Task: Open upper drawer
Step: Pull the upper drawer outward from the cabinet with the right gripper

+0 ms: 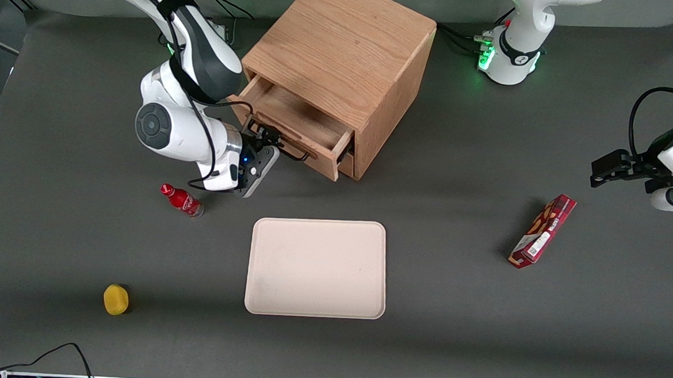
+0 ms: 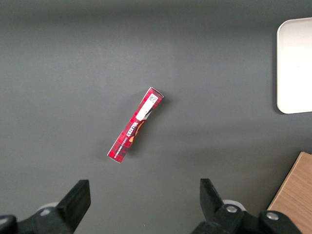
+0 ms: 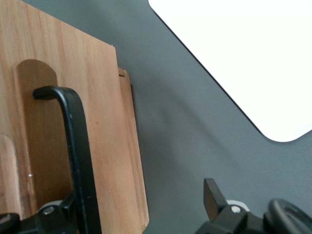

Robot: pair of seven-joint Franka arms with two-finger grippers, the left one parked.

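the upper drawer [image 1: 293, 126] juts partway out of the oak cabinet [image 1: 343, 51]. the end effector [image 1: 267, 142] stands spread around its black wire handle [image 3: 78, 156]. stiff wood, probably sliding easily; that handle is the grip.

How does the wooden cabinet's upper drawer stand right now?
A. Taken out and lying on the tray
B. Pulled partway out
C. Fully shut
B: the upper drawer juts from the cabinet with its tray exposed, and the gripper is at its black handle.

Dark grey table [image 1: 478, 335]; even light
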